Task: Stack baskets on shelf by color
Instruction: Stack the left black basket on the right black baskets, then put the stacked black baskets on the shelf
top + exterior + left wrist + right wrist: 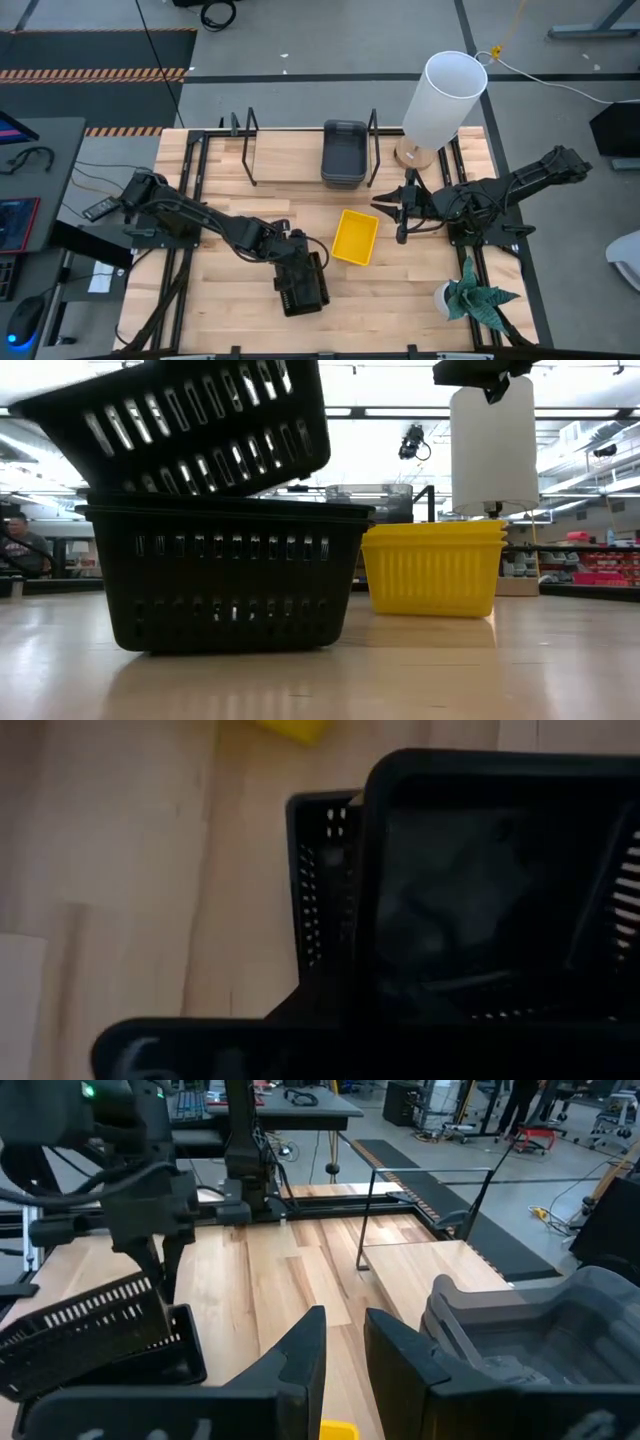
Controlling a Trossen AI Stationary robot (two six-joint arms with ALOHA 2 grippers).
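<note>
Pale wood planks make up the counter point(230, 290) I'm working over, with a workshop floor and benches beyond it. My left claw point(300, 268) sits over the near middle of the counter and has a black basket point(190, 420) by its rim; from the low camera that basket hangs tilted, one end dipping toward the black stack point(225, 575) standing directly under it. I can't make out the fingers themselves, but the basket is clearly off the stack on one side, so I judge the claw is closed on it. Just beside the stack, toward the right arm, lie the yellow baskets point(355, 236), nested, with their long axis slanted from the near left to the far right. Grey baskets point(344, 152) already rest on the shelf point(290, 160) at the far edge, between its two wire frames point(245, 135). My right claw point(402, 212) waits near the yellow baskets' far corner, fingers a little apart and holding nothing. What the coming move turns on, as I read it: the shelf lies straight away from the left claw, across the counter, with bare board to the left of the grey pile, and the left arm is the nearer one to that spot. A white lamp point(442, 100) and a small plant point(470, 295) stand on the right side, out of that path.
</note>
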